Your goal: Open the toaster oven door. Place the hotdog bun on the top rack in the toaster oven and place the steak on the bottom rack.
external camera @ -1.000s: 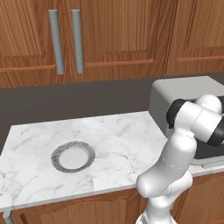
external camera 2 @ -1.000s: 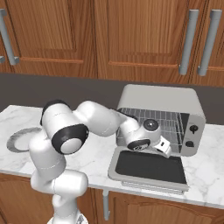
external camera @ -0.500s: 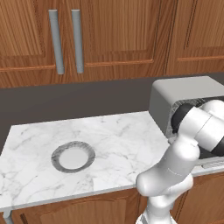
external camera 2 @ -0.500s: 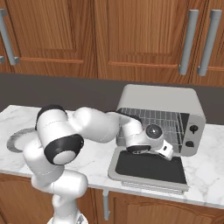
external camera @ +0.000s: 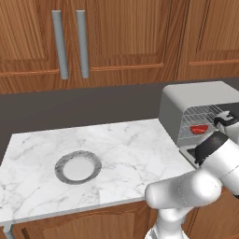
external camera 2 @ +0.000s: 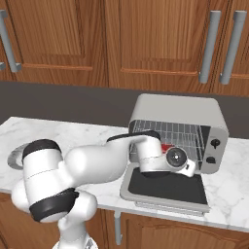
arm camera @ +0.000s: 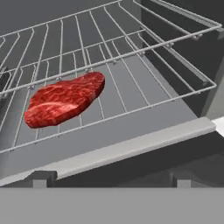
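Left base view: the toaster oven (external camera: 198,109) sits at the right end of the marble counter (external camera: 126,154), and the steak (external camera: 200,129) shows red on a wire rack inside its cavity. A round grey plate (external camera: 77,166) lies well apart on the counter's left half. The white arm bends across in front of the oven's lower edge.

Right base view: the toaster oven door (external camera 2: 168,187) is folded down flat, glass up. The gripper (external camera 2: 187,168) hangs just above it at the oven's mouth, and a bit of red meat peeks out behind the wrist.

Hand view: the steak lies flat on the bottom rack (arm camera: 131,83), towards its left side, nothing touching it. The top rack (arm camera: 144,19) crosses above. The fingers are spread wide and released, holding nothing.
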Controlling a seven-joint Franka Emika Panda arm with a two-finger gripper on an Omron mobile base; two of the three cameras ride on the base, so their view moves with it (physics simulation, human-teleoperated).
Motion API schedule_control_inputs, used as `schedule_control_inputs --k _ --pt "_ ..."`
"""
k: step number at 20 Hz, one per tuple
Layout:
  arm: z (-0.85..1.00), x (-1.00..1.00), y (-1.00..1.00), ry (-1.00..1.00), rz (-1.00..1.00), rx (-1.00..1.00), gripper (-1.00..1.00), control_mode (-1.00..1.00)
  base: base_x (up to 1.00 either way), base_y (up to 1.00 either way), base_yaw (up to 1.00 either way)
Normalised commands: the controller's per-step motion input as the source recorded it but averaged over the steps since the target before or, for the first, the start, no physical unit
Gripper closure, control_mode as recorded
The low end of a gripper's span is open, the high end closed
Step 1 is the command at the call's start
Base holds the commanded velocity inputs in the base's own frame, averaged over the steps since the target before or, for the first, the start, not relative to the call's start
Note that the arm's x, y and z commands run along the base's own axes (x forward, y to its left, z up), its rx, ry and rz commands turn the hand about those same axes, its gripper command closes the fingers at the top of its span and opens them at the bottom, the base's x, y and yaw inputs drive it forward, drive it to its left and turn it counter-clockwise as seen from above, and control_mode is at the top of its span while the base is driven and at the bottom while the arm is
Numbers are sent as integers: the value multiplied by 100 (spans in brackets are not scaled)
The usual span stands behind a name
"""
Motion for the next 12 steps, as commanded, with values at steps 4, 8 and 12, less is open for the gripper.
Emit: schedule_control_inputs --k 4,8,12 --pt "60 -15 0 -2 19 2 -100 -100 0 0 0" --pt "46 -5 0 0 15 9 -100 -100 0 0 0" --pt "35 0 0 -6 2 13 -100 -100 0 0 0"
